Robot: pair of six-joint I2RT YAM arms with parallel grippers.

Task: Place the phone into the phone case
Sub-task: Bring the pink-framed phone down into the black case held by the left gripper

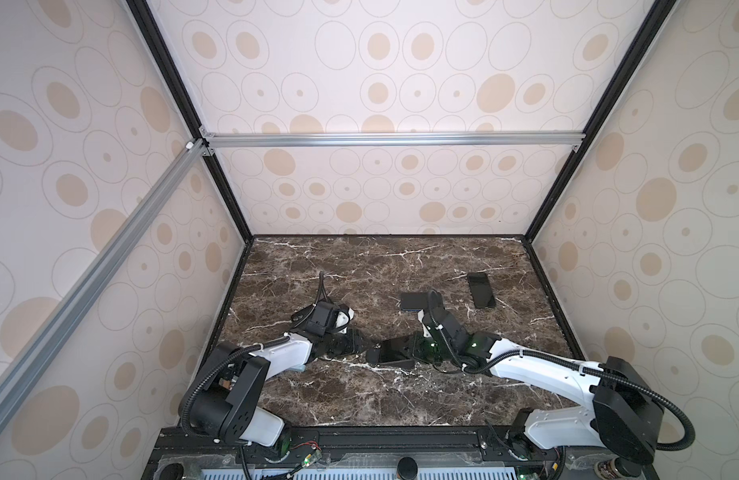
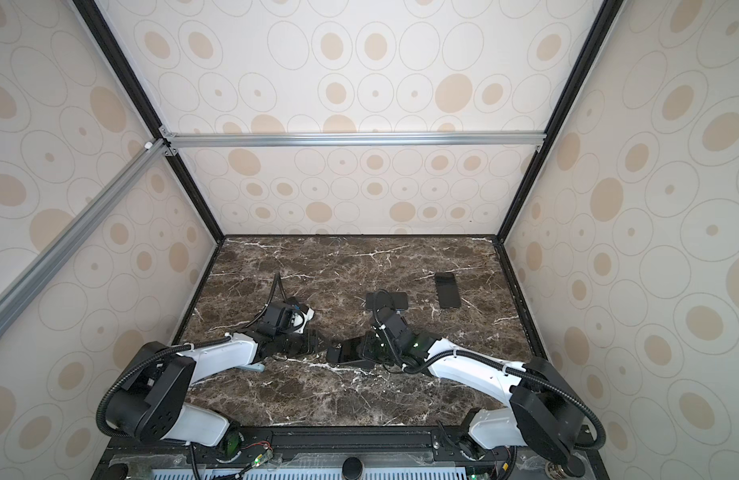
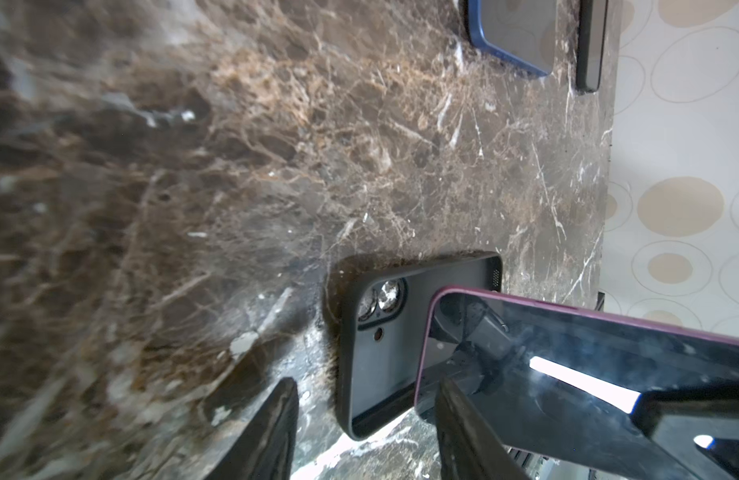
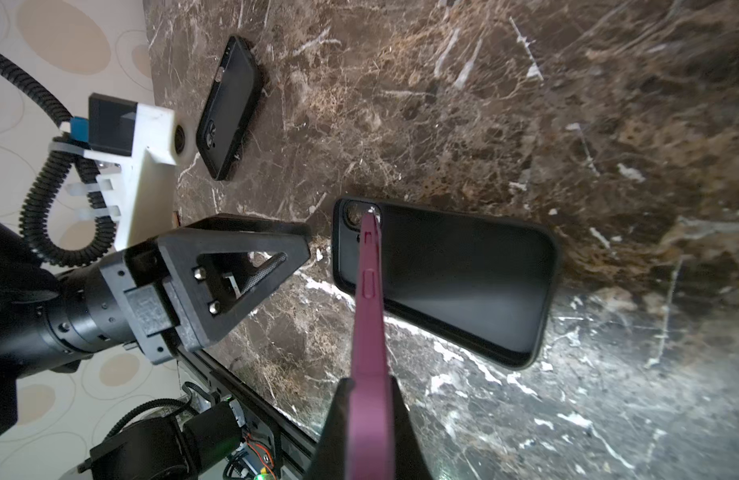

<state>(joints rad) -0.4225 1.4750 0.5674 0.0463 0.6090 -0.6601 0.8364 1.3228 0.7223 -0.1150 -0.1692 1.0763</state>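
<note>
A black phone case [image 4: 455, 278] lies open side up on the marble table, seen also in the left wrist view [image 3: 376, 357] and in a top view [image 1: 394, 365]. My right gripper [image 4: 369, 382] is shut on the phone [image 4: 369, 307], which has a purple rim and a dark glossy screen [image 3: 567, 357]. The phone hangs tilted over the case, its far end down by the camera cut-out. In both top views it shows as a dark slab [image 1: 386, 351] [image 2: 351, 349]. My left gripper [image 3: 367, 386] is open, its fingers [image 4: 272, 249] just short of the case's camera end.
A blue-rimmed phone [image 1: 415, 301] lies behind the right wrist. A black phone [image 1: 482, 290] lies further back right. Another black phone [image 4: 228, 108] case rests near the left wrist camera. Patterned walls close in the table [image 1: 359, 399] on three sides.
</note>
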